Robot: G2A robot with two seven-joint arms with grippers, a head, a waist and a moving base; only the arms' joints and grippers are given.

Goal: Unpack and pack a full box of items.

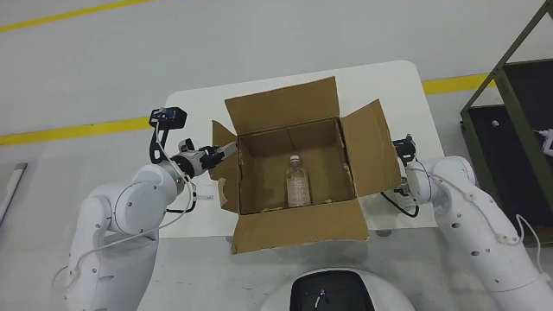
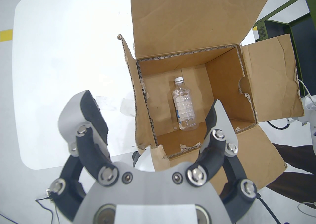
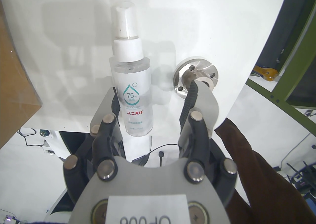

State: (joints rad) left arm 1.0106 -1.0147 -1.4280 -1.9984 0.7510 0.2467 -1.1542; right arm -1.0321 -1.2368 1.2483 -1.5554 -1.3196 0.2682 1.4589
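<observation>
Right gripper (image 3: 155,91) released, ribbed black pads either side of a clear cylindrical spray bottle (image 3: 130,81) on the smooth white bench (image 3: 74,12), round metal flange (image 3: 205,69) just beside. Left gripper (image 2: 154,106) released too, above the torn wall of the corrugated cardboard box (image 2: 197,25); inside, flat on its floor, a clear ribbed water bottle (image 2: 184,106).

the brown corrugated cardboard box (image 1: 298,226) is plain tan, paler along its torn edges. the clear plastic water bottle (image 1: 298,183) has a white cap and a white label. the clear plastic spray bottle (image 3: 130,81) carries a white pump, a teal drop mark and red lettering. the round metal flange (image 3: 195,76) is silver. the white rounded table (image 1: 207,104) contrasts with the grey floor (image 1: 86,69) and its yellow lines. the left gripper (image 2: 154,111) and the right gripper (image 3: 154,89) are silver with black pads (image 2: 95,116).
</observation>
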